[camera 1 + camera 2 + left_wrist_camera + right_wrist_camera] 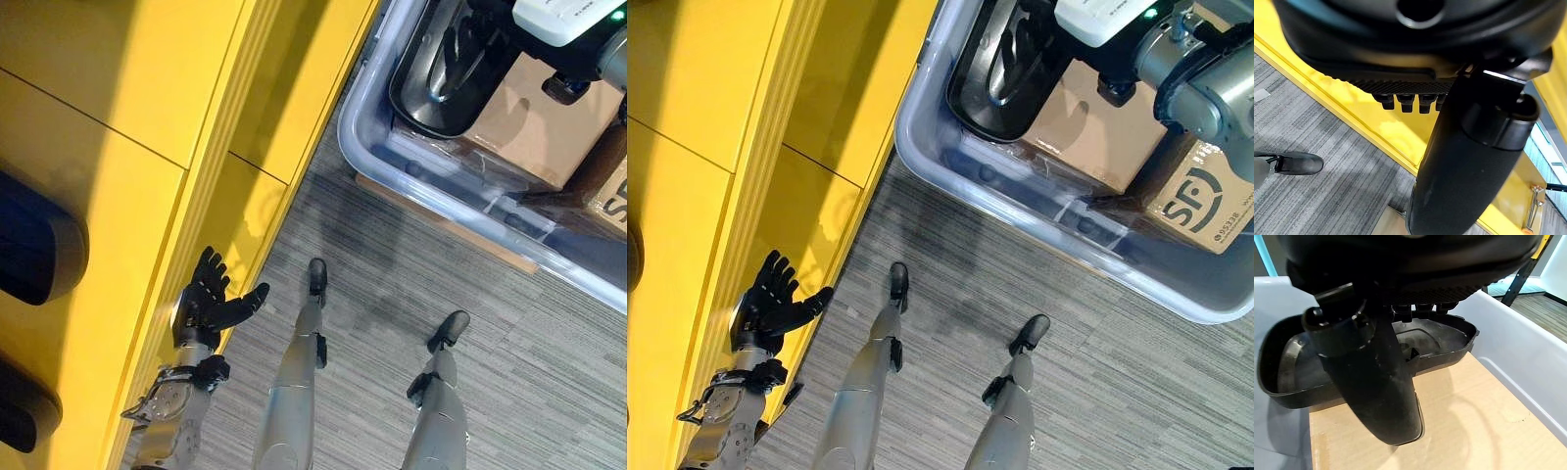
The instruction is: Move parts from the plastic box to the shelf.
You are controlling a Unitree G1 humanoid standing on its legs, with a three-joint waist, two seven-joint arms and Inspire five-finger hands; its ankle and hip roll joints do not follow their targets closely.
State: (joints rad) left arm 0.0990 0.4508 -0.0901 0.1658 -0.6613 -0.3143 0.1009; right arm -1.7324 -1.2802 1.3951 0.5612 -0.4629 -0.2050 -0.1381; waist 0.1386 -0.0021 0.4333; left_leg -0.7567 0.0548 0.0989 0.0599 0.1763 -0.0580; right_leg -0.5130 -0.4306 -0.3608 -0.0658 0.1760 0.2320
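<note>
The right robot hand [1371, 357] reaches into the plastic box [950, 166], over the black moulded part [1298, 367] that lies on a cardboard carton [1459, 421]. Its thumb and fingers hang just above the part's rim, spread wide and empty, so the part is not yet gripped; the reach looks like the approach to a pick. The left robot hand [208, 302] waits beside the yellow shelf [108, 196], fingers spread apart and empty, probably kept clear near where the part is due to go. Dark parts [34, 250] already sit on the shelf. A second carton [1205, 201] lies in the box alongside.
</note>
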